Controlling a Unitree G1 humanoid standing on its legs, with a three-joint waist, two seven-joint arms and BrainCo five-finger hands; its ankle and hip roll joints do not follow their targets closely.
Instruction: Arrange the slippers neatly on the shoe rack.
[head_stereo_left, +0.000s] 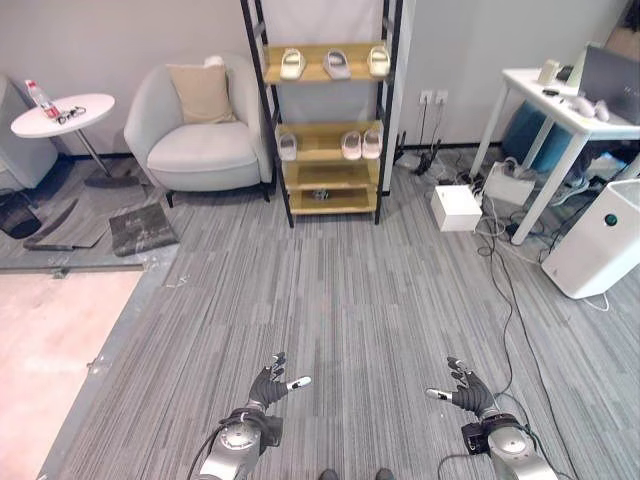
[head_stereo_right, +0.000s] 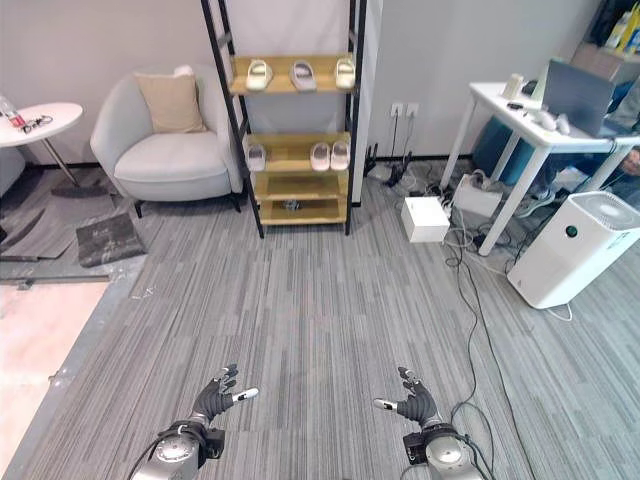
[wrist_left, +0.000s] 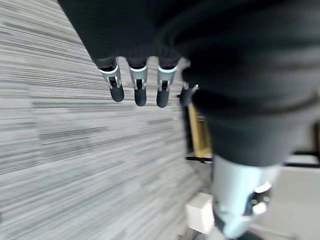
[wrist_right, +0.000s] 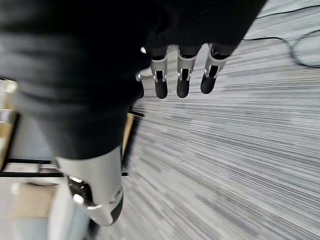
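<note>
In your left eye view, the shoe rack (head_stereo_left: 325, 110) stands against the far wall, three slippers (head_stereo_left: 337, 64) on its top shelf and three more on the shelf below. An armchair (head_stereo_left: 200, 130) sits beside it.

Your right eye view shows both hands low over the carpet, well apart from the rack.

In the wrist views, your left hand (wrist_left: 137, 85) and right hand (wrist_right: 182, 75) have straight fingers, holding nothing.

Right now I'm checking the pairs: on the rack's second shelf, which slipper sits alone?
The slipper at the shelf's left end. The other two slippers sit side by side at the right end, with bare shelf between.
</note>
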